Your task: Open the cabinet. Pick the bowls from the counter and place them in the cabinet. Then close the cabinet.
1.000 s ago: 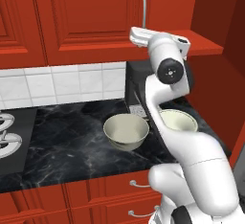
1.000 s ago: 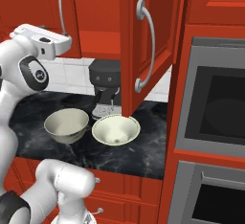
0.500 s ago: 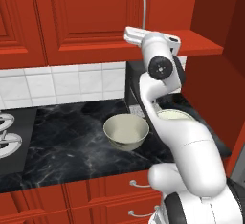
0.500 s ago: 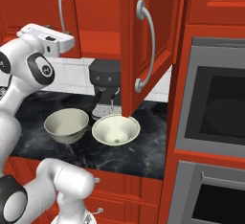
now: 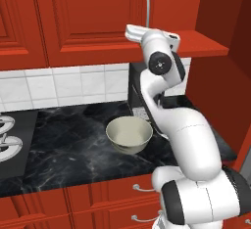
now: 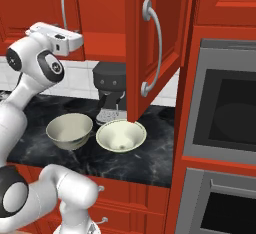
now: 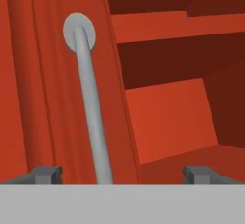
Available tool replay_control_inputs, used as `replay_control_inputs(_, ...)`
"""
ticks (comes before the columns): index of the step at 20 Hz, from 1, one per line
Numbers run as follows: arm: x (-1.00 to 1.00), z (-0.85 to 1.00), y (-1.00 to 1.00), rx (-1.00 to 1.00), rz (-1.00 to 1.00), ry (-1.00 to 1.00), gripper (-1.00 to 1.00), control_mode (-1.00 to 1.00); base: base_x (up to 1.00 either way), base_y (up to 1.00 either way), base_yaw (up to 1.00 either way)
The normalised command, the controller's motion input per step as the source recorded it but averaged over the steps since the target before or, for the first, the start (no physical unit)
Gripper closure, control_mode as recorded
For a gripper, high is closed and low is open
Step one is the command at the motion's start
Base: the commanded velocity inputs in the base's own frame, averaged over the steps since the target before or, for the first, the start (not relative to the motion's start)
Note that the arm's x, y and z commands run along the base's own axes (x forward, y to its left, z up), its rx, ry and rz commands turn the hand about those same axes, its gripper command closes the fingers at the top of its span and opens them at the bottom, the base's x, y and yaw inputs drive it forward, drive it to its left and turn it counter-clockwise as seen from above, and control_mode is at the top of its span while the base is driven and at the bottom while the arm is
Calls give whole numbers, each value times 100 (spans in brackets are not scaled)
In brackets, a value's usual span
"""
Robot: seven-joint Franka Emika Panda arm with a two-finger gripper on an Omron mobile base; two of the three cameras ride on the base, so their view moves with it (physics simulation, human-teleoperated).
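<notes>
We see the red wooden wall cabinet (image 6: 105, 23) with its right panelled door (image 6: 157, 43) swung wide open and its left door (image 5: 93, 20) shut, each bearing a long curved silver handle (image 7: 91, 108). Its red shelf (image 5: 196, 42) lies bare. On the black marble counter (image 5: 68, 140) sit two cream ceramic bowls, upright and just beside each other: the deeper bowl (image 6: 69, 130) and the wider, shallower bowl (image 6: 121, 135).
</notes>
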Motion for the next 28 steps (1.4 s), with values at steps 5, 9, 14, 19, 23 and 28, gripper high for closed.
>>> replay_control_inputs(5,40,-3,0,0,0,0,100,-100,0,0,0)
replay_control_inputs(9,38,-2,0,0,0,0,100,-100,0,0,0)
replay_control_inputs(14,25,0,0,0,0,-3,100,-100,0,0,0)
replay_control_inputs(19,38,-7,0,0,0,-3,100,-100,0,0,0)
replay_control_inputs(23,56,-14,2,-2,0,0,100,-100,0,0,0)
replay_control_inputs(28,85,-12,43,-11,0,0,100,-100,0,0,0)
